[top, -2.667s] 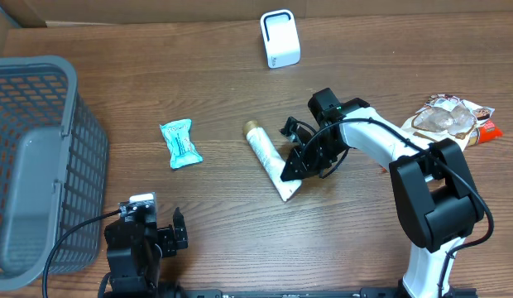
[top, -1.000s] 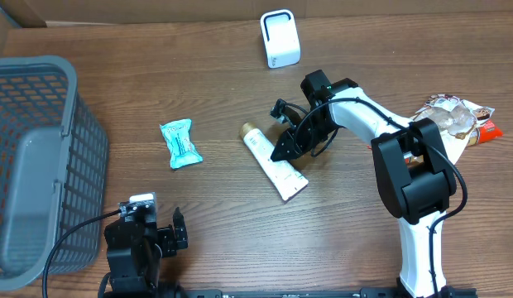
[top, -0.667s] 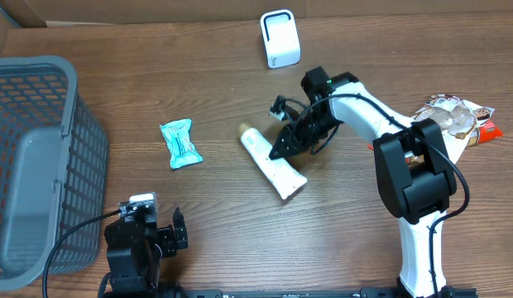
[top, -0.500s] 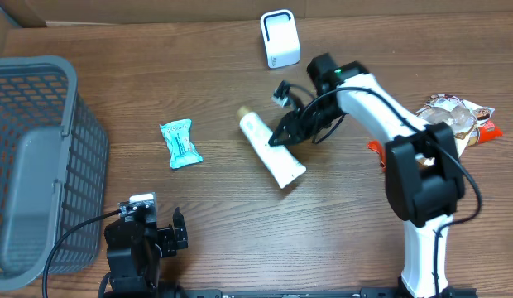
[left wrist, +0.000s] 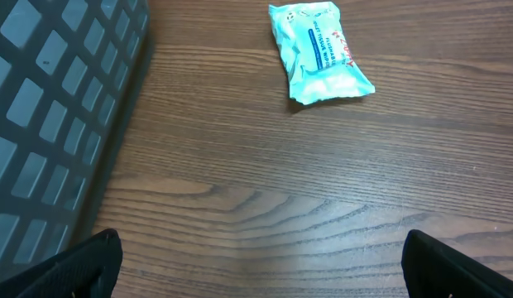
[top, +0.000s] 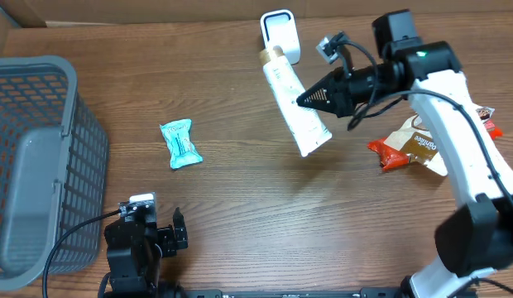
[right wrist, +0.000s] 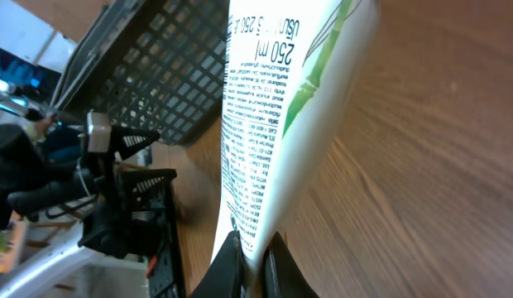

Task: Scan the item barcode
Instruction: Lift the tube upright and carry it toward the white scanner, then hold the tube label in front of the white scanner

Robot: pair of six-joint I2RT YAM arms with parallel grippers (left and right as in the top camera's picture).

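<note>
My right gripper [top: 303,100] pinches shut on the tube's [top: 285,83] edge. Light, squashy and slick, it could swivel; the stiff crimp likely grips better. My left gripper [left wrist: 263,240] gapes, empty.

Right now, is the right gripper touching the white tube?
Touching. The right wrist view shows the right gripper closed on the long side edge of the white tube, both fingers pressed against it with no gap.

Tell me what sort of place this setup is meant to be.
Probably a mock shop checkout staged on a wooden table: a small white barcode scanner, a grey shopping basket, and packaged goods such as a cosmetic tube and a teal packet.
</note>
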